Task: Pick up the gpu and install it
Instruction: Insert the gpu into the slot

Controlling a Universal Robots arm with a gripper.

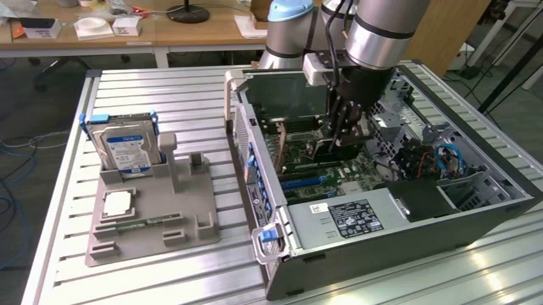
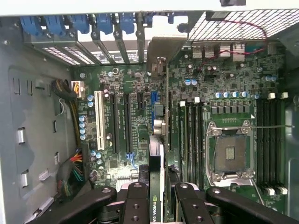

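The exterior view stands off the arm point(image 1: 378, 32), high above the bench point(image 1: 127, 286) and well back from the end effector point(image 1: 341, 145). It looks down at a slant into the open computer case point(image 1: 382, 260) lying on its side, taking in the whole case, the arm's lower part and the desks point(image 1: 195, 32) beyond. The wrist view rides just behind the end effector and faces along its fingers point(image 2: 135, 200) onto the motherboard point(image 2: 224, 107), very near, with the case walls around it. Both views share the end effector, the gpu point(image 2: 155, 209) between its fingers, and the motherboard beneath.
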